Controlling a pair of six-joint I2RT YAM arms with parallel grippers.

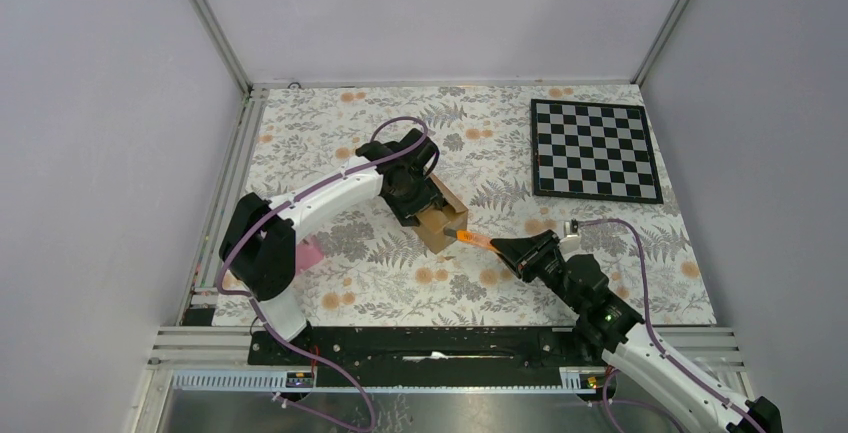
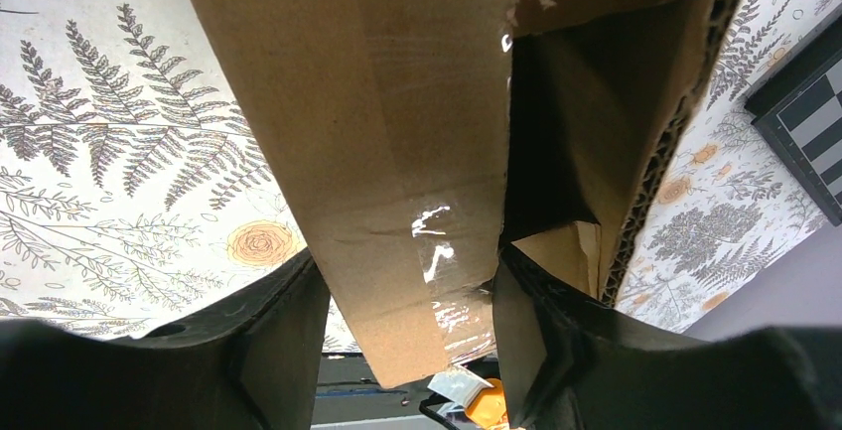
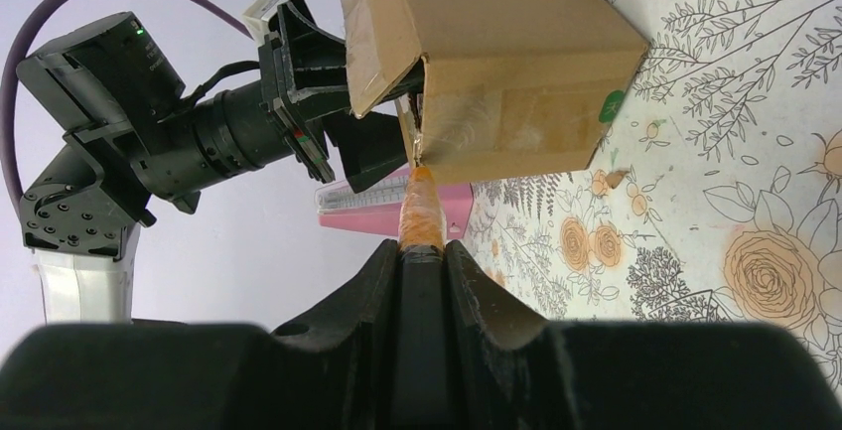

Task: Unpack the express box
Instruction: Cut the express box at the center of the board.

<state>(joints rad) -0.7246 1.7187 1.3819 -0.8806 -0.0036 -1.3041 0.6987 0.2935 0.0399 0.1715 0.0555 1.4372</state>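
Left gripper [image 2: 407, 301] is closed on a cardboard wall of the express box [image 1: 443, 221], which rests on the floral table [image 1: 400, 283]. Just ahead of the right gripper [image 3: 422, 251], the orange cutter [image 3: 422, 207] it pinches touches the box's taped corner seam. A pink wedge [image 3: 362, 210] lies to the left of the box. A chessboard [image 1: 594, 150] sits well beyond the right gripper.

express box [image 3: 496, 53]: matt brown corrugated cardboard | tape [image 2: 442, 271]: glossy clear film | cutter [image 3: 422, 214]: smooth orange plastic | surface [image 1: 320, 143]: matt floral print
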